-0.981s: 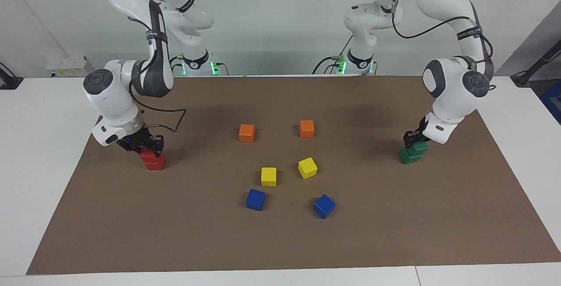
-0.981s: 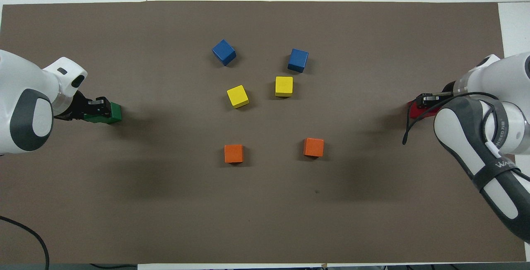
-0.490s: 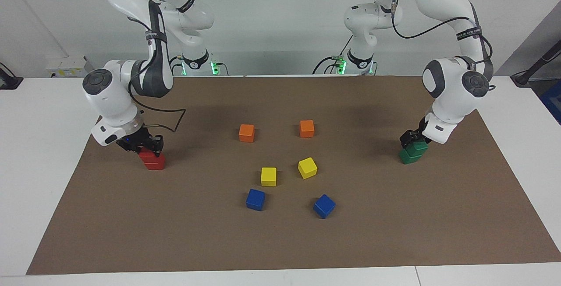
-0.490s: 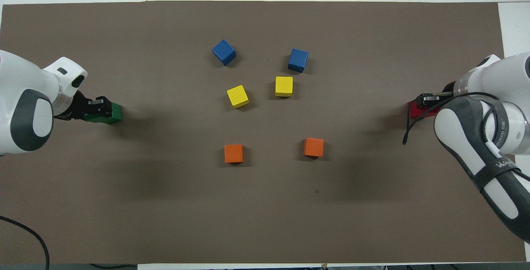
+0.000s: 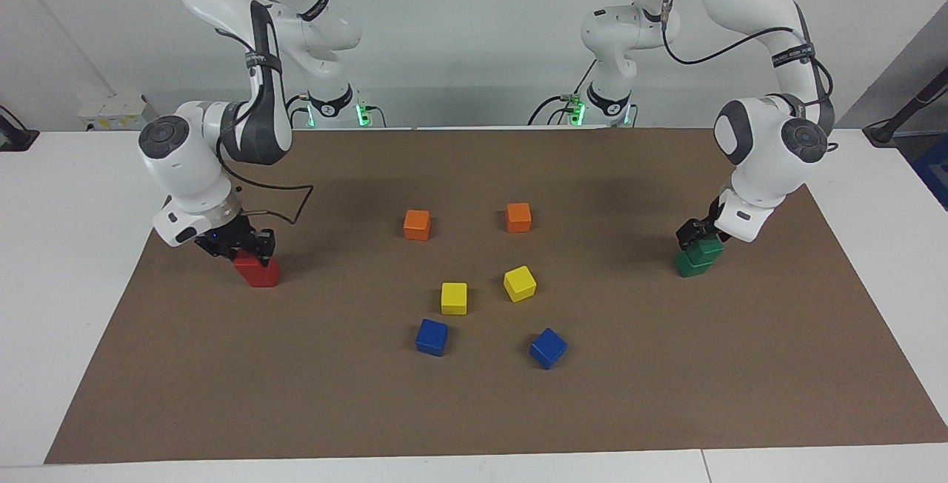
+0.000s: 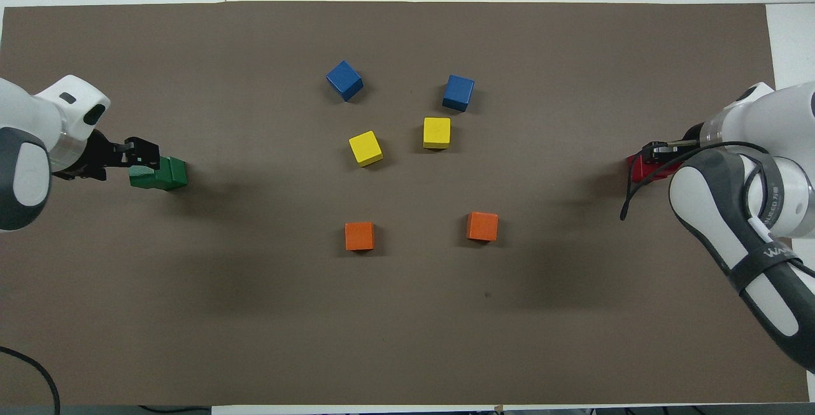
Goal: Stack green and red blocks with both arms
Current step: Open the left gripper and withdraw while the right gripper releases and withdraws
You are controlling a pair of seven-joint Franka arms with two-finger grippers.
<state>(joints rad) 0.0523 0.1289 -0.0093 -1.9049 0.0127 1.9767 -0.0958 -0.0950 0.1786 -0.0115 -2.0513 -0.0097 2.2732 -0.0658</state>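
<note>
**Two stacks built, left tool backing off**

Brown paper covers the white table [image 5: 44, 261], and the green and red blocks sit at its two ends. Toward the left arm's end the green stack [image 5: 697, 258] stands two high, the upper cube seated a little askew on the lower. The left tool [image 5: 693, 232] is just above the top green cube; in the overhead view its fingers [image 6: 141, 151] look parted beside the stack and grip nothing. Toward the right arm's end the red stack [image 5: 257, 271] also reads as two cubes, one on the other. The right tool [image 5: 248, 244] is still at the top one, but whether its fingers are apart or together I cannot tell.

Between the stacks, well apart from both, lie the orange cubes [image 5: 417, 224], yellow cubes [image 5: 454, 298] and blue cubes [image 5: 432, 337] (none of them part of the job).

Judging by this, stacking is essentially done and the step in hand is the left tool's retreat. To do it well, each tool should rise straight up until its fingertips are clear of the top cube before any sideways travel; a finger dragging across a glossy face could slide the upper block off, the skewed green one especially.
</note>
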